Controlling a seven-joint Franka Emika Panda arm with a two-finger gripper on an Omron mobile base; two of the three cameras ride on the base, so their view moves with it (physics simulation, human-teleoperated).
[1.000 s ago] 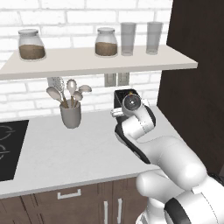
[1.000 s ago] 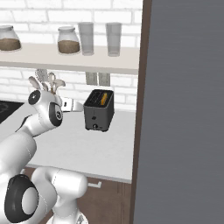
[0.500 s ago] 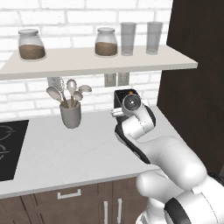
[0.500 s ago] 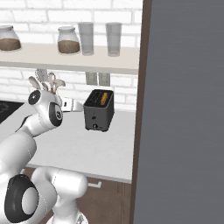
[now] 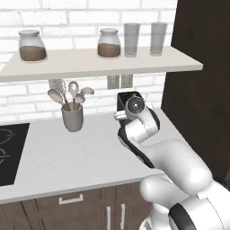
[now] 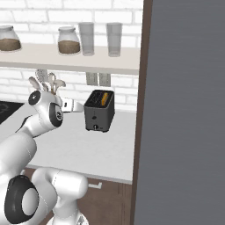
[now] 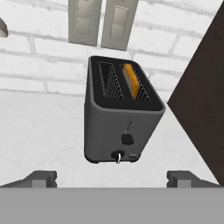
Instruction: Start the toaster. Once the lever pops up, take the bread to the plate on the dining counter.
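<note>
My gripper [image 7: 112, 178] hangs short of the toaster [image 7: 120, 118], fingers spread wide and empty; the bread [image 7: 132, 82] sits in its right slot. To start it well, I judge I should narrow the fingers and press straight down on the lever [image 7: 127, 139], not the knob [image 7: 117, 155] below.

Utensil cup [image 5: 72, 118] by hob [image 5: 10, 152] (shelf [image 5: 90, 63] above).

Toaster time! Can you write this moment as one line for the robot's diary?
stage: approach | fingers: open, holding nothing | toaster: ahead, untouched | bread: in right slot | lever: not pressed yet
</note>
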